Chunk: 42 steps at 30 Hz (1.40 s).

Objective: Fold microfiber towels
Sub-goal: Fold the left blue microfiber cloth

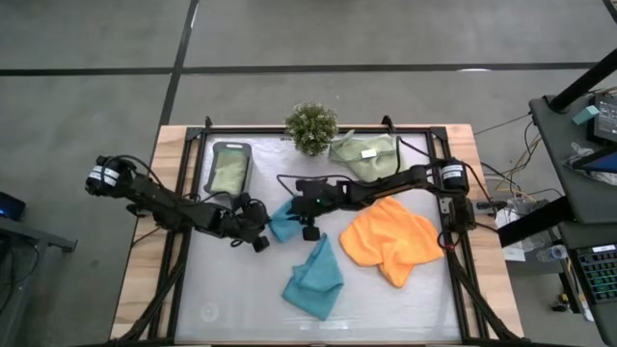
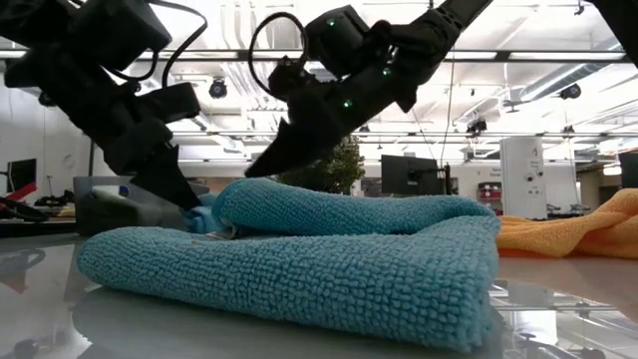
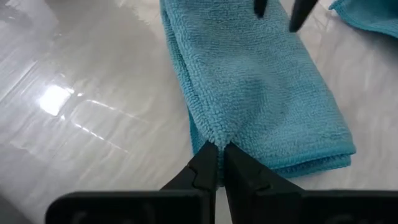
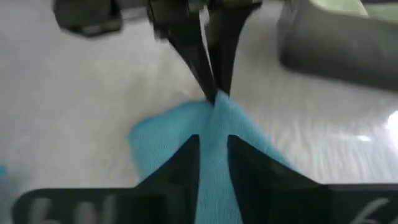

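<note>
A folded teal-blue microfiber towel lies flat at the table's middle. My left gripper comes at it from the table's left and is shut on its edge. My right gripper hangs open just above the towel's other end, fingers apart and off the cloth. A second teal-blue towel lies loosely folded nearer the front edge. An orange towel is crumpled on the right. A pale sage-green towel with a white tag lies at the back. My left gripper pinches the folded towel's edge between its two shut fingers, near one corner. The fingers slant down from the table's left. The cloth puckers up a little at the pinch; the rest of the towel lies flat on the table, several layers showing at its side.
A dark grey tray with a pale green cloth in it stands at the back left. A small bushy plant sits at the back middle. Free table surface lies at the front left.
</note>
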Available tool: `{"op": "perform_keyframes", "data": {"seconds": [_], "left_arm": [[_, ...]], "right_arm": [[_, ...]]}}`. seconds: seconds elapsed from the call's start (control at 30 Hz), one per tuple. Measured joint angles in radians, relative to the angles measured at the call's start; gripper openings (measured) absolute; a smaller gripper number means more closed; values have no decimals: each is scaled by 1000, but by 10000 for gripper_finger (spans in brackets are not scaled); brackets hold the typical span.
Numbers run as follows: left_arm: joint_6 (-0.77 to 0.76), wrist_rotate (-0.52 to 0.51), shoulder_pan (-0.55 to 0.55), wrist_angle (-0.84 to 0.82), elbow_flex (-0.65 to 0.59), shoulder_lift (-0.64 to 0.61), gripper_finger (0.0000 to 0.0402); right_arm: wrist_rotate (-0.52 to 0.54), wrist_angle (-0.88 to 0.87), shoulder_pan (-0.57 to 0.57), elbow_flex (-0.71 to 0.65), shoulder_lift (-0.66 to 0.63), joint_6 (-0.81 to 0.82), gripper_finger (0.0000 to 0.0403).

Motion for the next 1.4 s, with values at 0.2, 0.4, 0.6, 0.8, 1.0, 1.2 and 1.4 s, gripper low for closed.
{"op": "perform_keyframes", "data": {"seconds": [0.2, 0.4, 0.6, 0.8, 1.0, 1.2, 1.4], "left_arm": [[2, 0, 1, 7, 0, 0, 3], [6, -22, 2, 11, 0, 0, 3], [36, -23, 3, 21, 0, 0, 20], [55, -24, 3, 28, 3, 0, 42], [58, -26, 3, 42, 3, 0, 45], [59, -24, 3, 46, 3, 0, 45], [58, -20, 3, -39, 5, -10, 45]], "right_arm": [[-69, 78, -21, 58, 56, -34, 142], [-72, 53, -36, 136, 121, -96, 169], [-133, 27, -70, 149, 119, -83, 155], [-156, 32, -75, 145, 125, -85, 135], [-157, 22, -73, 162, 185, -72, 127], [-156, -3, -73, 186, 226, -77, 113], [-156, -38, -73, 192, 226, -108, 21]]}}
